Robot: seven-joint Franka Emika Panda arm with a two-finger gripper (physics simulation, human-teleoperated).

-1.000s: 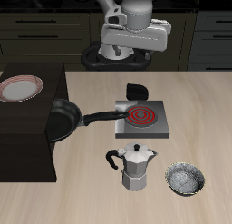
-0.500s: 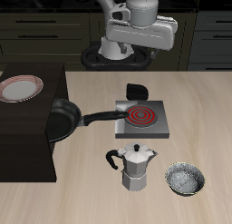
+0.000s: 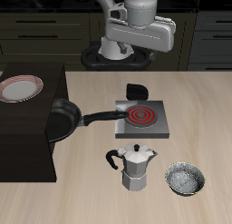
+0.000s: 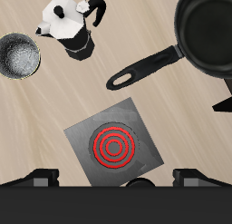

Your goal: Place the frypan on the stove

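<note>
The gripper (image 3: 138, 48), jaws spread and empty, has swung slightly sideways high above the stove (image 3: 142, 117), while the frypan (image 3: 61, 119) sits beside it, not yet grasped.

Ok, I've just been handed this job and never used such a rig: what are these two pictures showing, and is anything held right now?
It is a simulated robot arm at a table. One picture looks at it from the front and above; the other looks straight down from the arm's own camera. The tool hangs high over the table's back, and nothing shows between its fingers, so it seems to hold nothing; whether it is open I cannot tell. Below lie the frypan, partly inside a dark raised block, its handle reaching toward the stove with its red coil. Nearer the front edge stand a moka pot and a speckled bowl. A red-rimmed plate sits farther back on the block.
</note>
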